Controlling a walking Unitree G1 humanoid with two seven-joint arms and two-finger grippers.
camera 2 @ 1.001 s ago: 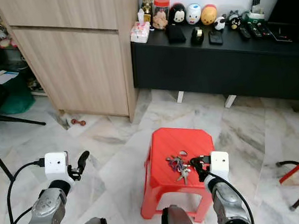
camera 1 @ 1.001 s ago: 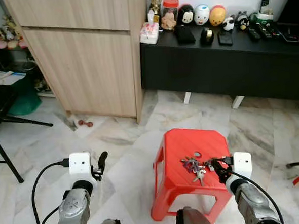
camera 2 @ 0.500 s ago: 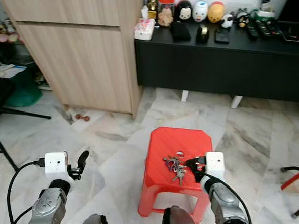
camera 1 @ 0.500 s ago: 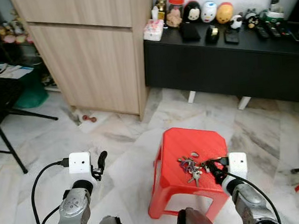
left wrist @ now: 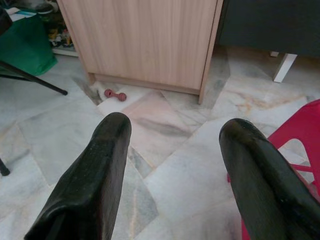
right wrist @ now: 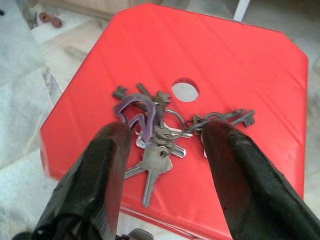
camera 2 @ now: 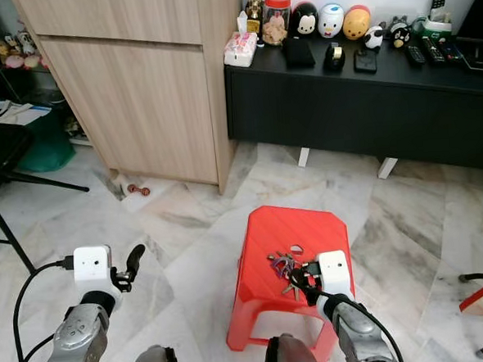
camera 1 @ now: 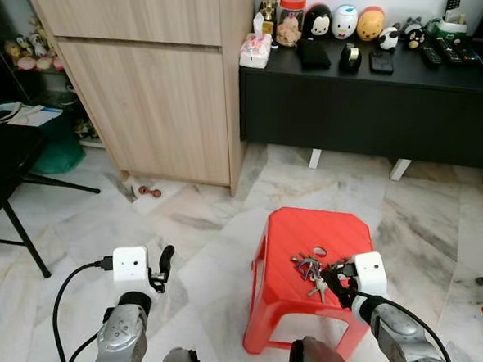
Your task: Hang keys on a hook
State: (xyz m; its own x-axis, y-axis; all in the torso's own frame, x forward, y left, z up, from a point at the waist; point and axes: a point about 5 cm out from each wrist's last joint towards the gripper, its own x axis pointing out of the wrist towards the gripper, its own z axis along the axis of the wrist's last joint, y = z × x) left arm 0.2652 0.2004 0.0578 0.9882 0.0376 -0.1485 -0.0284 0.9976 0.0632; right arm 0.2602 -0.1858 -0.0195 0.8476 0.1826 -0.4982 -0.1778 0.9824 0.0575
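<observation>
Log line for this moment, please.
right gripper: open, straddling keys | keys: flat on red stool, not gripped | left gripper: open, idle

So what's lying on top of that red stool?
A bunch of keys with a purple clip lies on the red stool, beside its round centre hole. The right tool hovers open over them; its fingers hide part of the seat.

Right hand (right wrist: 162, 145) low and forward, fingers spread; left hand (left wrist: 172, 165) raised at its side, fingers parted.
</observation>
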